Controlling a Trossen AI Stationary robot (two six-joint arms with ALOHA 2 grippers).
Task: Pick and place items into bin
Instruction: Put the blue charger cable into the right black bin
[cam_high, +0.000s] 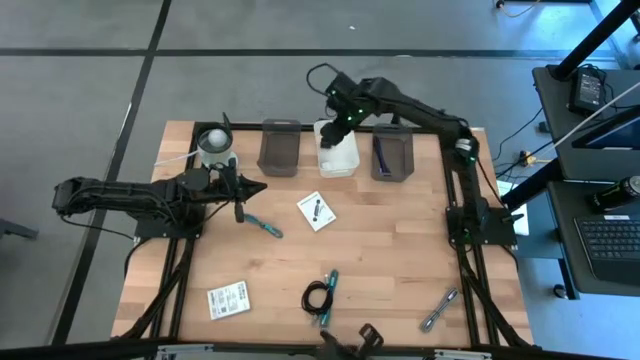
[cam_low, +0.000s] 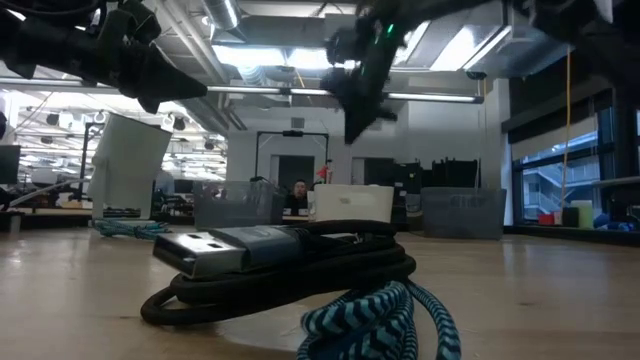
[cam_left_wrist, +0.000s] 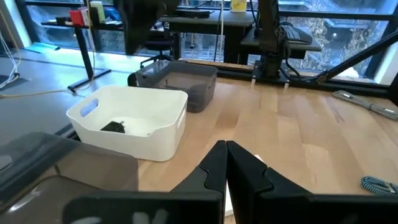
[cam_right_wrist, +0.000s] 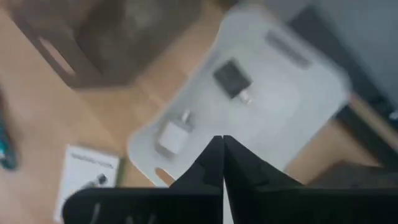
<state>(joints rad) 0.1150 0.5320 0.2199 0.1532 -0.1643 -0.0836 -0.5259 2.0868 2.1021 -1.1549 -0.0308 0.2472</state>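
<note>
1. The right hand (cam_high: 335, 122) hangs above the white bin (cam_high: 338, 158) at the middle of the worktop's far edge, its fingers (cam_right_wrist: 214, 163) pressed together and holding nothing.
2. Inside that bin lie a small black piece (cam_right_wrist: 231, 77) and a small white block (cam_right_wrist: 169, 137).
3. The left hand (cam_high: 262, 187) sits closed and empty near the left edge, beside the white cup (cam_high: 216, 147).
4. Grey bins (cam_high: 279, 146) flank the white one.
5. A white card (cam_high: 316, 210) lies mid-worktop (cam_high: 390, 250); another card (cam_high: 228, 299), the black coiled cable (cam_high: 318, 296) and a bundled grey cable (cam_high: 439, 308) lie toward the near edge.
</note>
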